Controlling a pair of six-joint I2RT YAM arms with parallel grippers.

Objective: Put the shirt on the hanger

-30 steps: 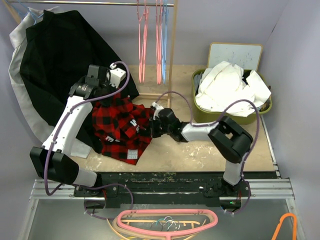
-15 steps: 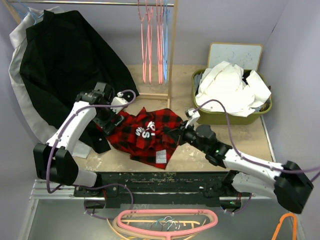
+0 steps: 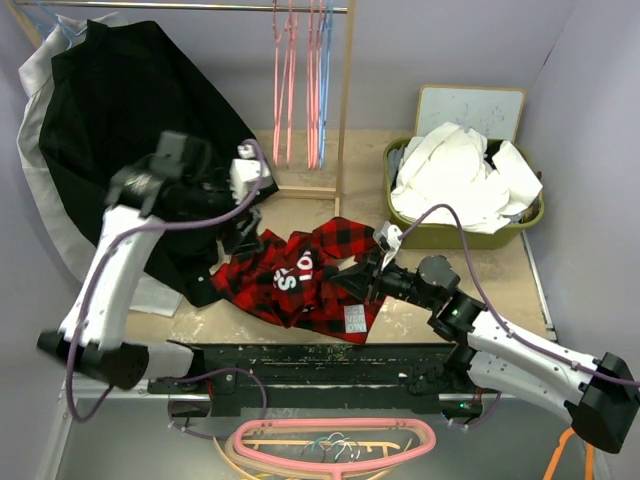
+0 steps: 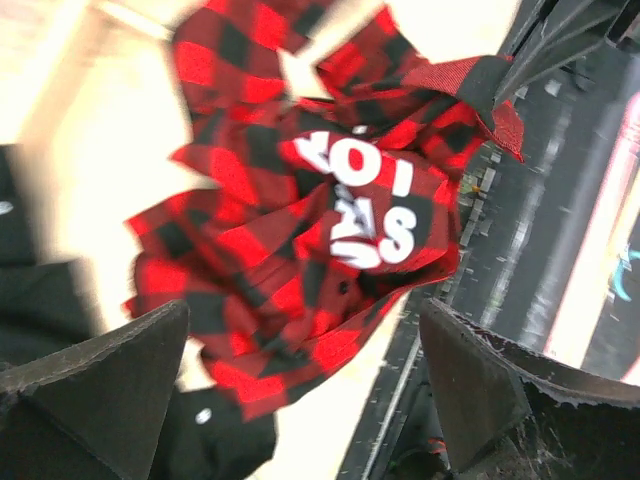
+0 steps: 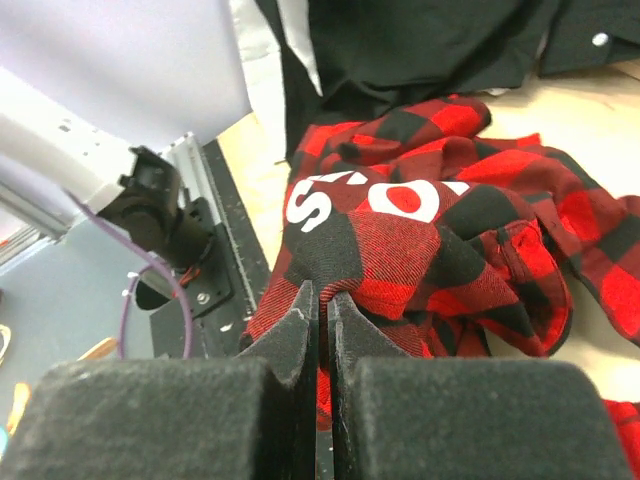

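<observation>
The red-and-black plaid shirt (image 3: 300, 278) lies crumpled on the table near the front edge, its white letters facing up. My right gripper (image 3: 372, 268) is shut on a fold at the shirt's right side; in the right wrist view the gripper (image 5: 320, 300) pinches plaid cloth (image 5: 430, 230). My left gripper (image 3: 243, 232) hangs open just above the shirt's left end. From the left wrist the wide-apart fingers (image 4: 100, 390) hold nothing, and the shirt (image 4: 330, 220) lies below. A light-blue hanger (image 3: 327, 90) hangs on the rail beside pink ones.
A big black shirt (image 3: 130, 110) hangs at the back left, draping down to the table. A green bin (image 3: 470, 238) of white cloths (image 3: 460, 175) stands at the right, a whiteboard (image 3: 470, 105) behind it. A wooden rack post (image 3: 345, 110) stands mid-back. The black base rail (image 3: 330, 355) borders the front.
My left gripper has opened, let go of the shirt and lifted up. My right gripper has pulled the shirt to the right and toward the front edge.
</observation>
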